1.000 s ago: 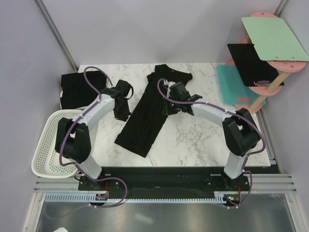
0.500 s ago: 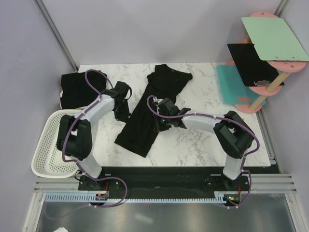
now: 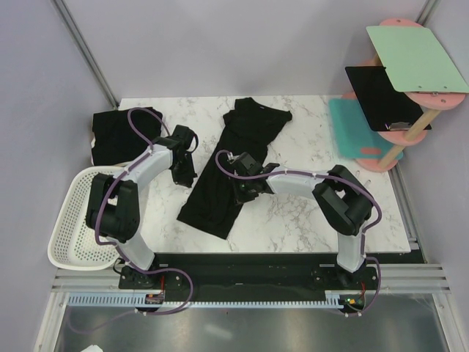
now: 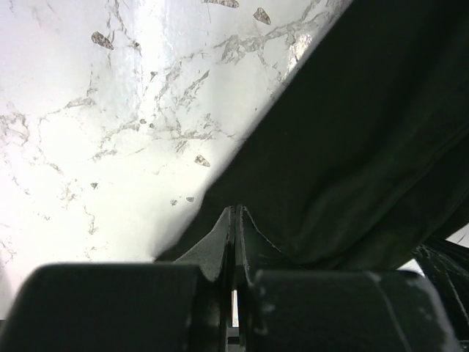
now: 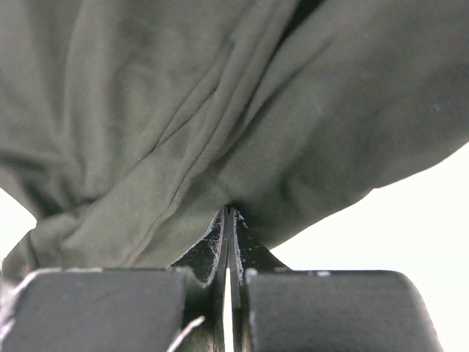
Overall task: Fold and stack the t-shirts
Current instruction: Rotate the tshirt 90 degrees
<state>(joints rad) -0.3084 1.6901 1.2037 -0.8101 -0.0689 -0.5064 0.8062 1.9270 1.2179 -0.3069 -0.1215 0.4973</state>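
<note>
A long black t-shirt [image 3: 236, 150], folded lengthwise, lies diagonally across the marble table [image 3: 308, 213]. My left gripper [image 3: 186, 176] is shut, its tips [image 4: 235, 210] hovering just above the shirt's left edge [image 4: 352, 147]. Shut as well, my right gripper [image 3: 242, 192] presses into the bunched cloth [image 5: 183, 110] at the shirt's right side, tips [image 5: 228, 211] against the fabric. No cloth shows between either pair of fingers. A second black t-shirt [image 3: 116, 138] lies folded at the back left corner.
A white mesh basket [image 3: 67, 220] hangs off the table's left edge. At the right stands a pink rack with a green board [image 3: 418, 59], a rigid black panel [image 3: 377, 95] and a teal mat [image 3: 352, 132].
My right gripper has slid down the shirt toward the near left, staying shut. The shirt's lower part has shifted slightly. The left gripper has barely moved.
</note>
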